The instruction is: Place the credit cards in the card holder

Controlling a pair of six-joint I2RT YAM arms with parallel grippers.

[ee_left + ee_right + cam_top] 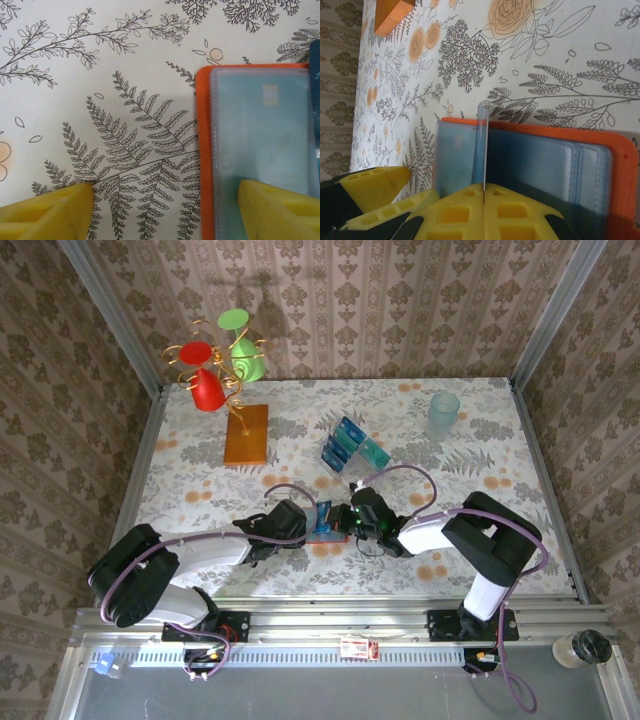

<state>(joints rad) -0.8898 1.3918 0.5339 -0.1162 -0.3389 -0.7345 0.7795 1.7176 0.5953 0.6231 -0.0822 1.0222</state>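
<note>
- Holder [324, 534] lies open near the table's [200, 495] near edge; the print under its sleeve [260, 135] is blurred.
- Right gripper [484, 192] pinches a card [481, 150], seen edge-on.
- Left gripper [166, 192] gapes, one finger [272, 210] over the sleeve.
- Spare cards [350, 445] overlap mid-table.

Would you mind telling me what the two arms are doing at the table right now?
The right gripper is shut on a credit card, holding it on edge over the open card holder. The left gripper is open, and one finger seems to rest on the holder's clear sleeve, probably to steady it. More credit cards lie farther back on the table.
</note>
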